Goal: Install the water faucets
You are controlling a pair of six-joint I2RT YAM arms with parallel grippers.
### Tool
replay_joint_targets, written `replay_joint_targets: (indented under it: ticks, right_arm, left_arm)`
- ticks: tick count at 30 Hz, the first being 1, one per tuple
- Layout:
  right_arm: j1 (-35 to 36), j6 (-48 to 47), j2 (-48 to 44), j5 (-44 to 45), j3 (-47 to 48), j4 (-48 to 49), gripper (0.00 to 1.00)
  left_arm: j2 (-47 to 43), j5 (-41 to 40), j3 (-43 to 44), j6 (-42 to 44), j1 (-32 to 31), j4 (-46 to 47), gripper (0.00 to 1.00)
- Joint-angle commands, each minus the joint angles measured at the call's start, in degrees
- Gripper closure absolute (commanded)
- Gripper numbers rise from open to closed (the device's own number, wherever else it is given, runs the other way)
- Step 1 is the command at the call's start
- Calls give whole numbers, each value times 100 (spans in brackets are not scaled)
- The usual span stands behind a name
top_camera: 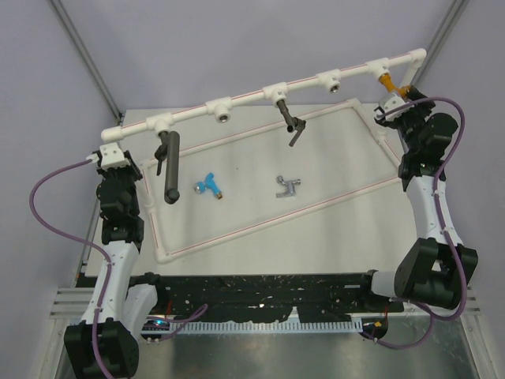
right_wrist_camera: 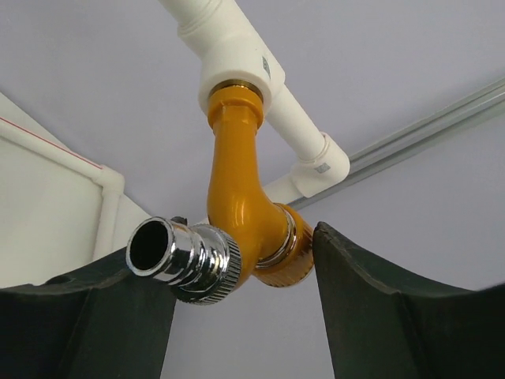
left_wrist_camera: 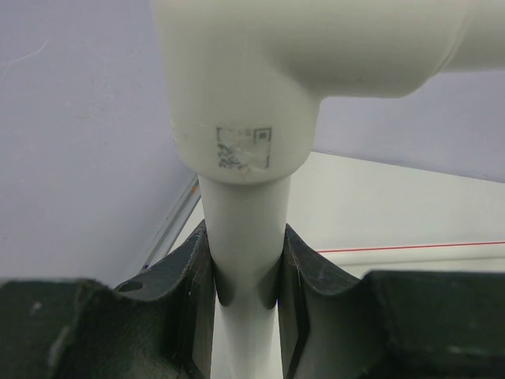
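Right wrist view: the right gripper (right_wrist_camera: pixel 241 264) stands wide around the orange-gold faucet (right_wrist_camera: pixel 237 189), which sits in the white pipe (right_wrist_camera: pixel 237 59). The left gripper (left_wrist_camera: pixel 246 272) clamps that pipe. The blue faucet (top_camera: pixel 209 185) and the silver-grey faucet (top_camera: pixel 288 186) lie on the table (top_camera: pixel 339 170).

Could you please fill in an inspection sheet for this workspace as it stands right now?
Surface: white table, with a white pipe frame standing over it.
Job's things: orange faucet seated in the frame's right-end socket; blue faucet and silver faucet lying loose on the table.
Clutter: long dark grey cylinder and a dark fitting at two of the frame's sockets.
Grippers: left end effector shut on the frame's upright; right end effector straddles the orange faucet, grip unclear.
Cables: purple cables loop beside both arms.
Surroundings: grey enclosure walls; nothing else seen.
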Motion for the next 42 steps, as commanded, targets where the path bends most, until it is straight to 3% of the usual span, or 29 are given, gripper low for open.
replay_joint_targets:
  ticks: [1, 8, 12, 14, 15, 18, 22, 27, 33, 38, 42]
  right_arm:
    - [39, 1842, -25, -42, 306, 474, 38]
    - [31, 5088, -166, 90, 52, 1009, 64]
    - [4, 7583, -166, 484, -151, 1940, 78]
    - [-22, 9502, -113, 879, -257, 2494, 85]
    - [-57, 9982, -87, 1021, -292, 2574, 85]
    - [-163, 12579, 9, 1758, -423, 2549, 86]
    - [-181, 15060, 194, 2068, -617, 2365, 86]
    - [-172, 15286, 124, 2076, -389, 2179, 73]
    - [-198, 13751, -306, 2542, -713, 2618, 33]
    - [-417, 13196, -508, 2587, -1056, 2918, 22]
    - [-672, 11914, -807, 2367, -1031, 2751, 13]
  left_arm:
    - [-110, -95, 75, 162, 31, 457, 100]
    - [-110, -86, 84, 153, 31, 466, 100]
    - [-128, -95, 75, 161, 31, 466, 100]
    - [-137, -95, 84, 161, 31, 466, 100]
    - [-137, -95, 75, 161, 31, 466, 100]
    - [-154, -104, 75, 161, 22, 466, 100]
    - [-163, -104, 66, 153, 31, 466, 100]
    - [-154, -104, 75, 161, 31, 466, 100]
    - [-163, -121, 66, 179, 31, 475, 100]
    - [-172, -113, 75, 179, 22, 475, 100]
    - [-172, -113, 75, 188, 31, 475, 100]
